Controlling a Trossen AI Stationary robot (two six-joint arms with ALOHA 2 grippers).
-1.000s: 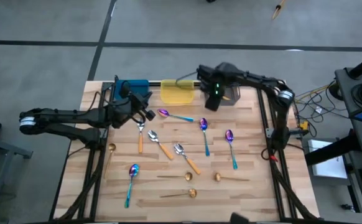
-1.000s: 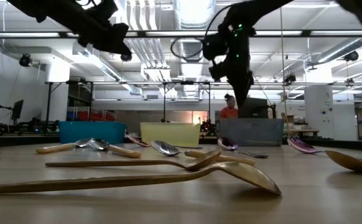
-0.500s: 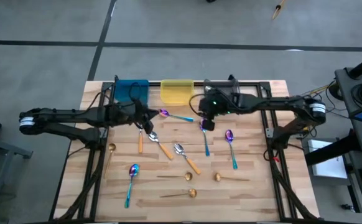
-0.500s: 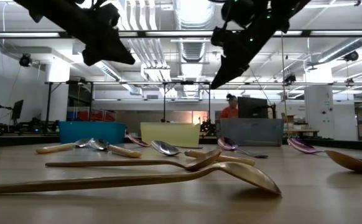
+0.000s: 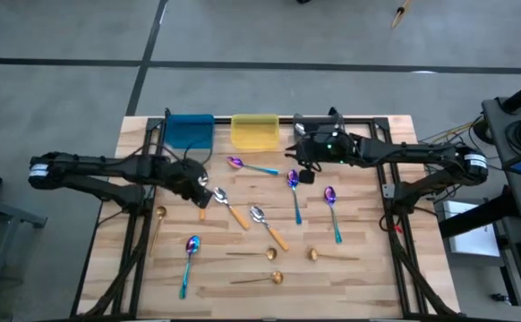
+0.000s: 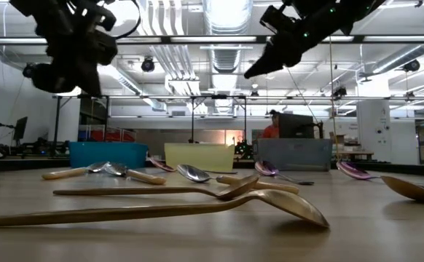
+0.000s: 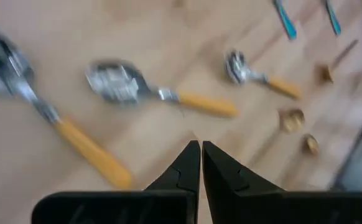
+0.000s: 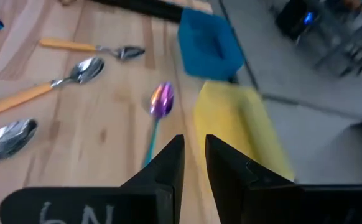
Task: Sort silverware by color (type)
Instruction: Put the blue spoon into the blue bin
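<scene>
My two arms are matte black, built of slim tubular links joined by rounded joints, with pale grey collars near each shoulder. Thin black cables loop along them. The right arm's wrist carries a small green light. Each gripper, left gripper [image 7: 201, 163] and right gripper [image 8: 193, 160], ends in two dark, tapered, wedge-shaped fingers.

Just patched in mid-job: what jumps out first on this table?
Spoons lie scattered across the wooden table, among them a purple-blue spoon near the yellow bin at the far edge. The left hand, shut and empty, hovers over the orange-handled spoons. The right hand hangs above another purple-blue spoon, holding nothing.
</scene>
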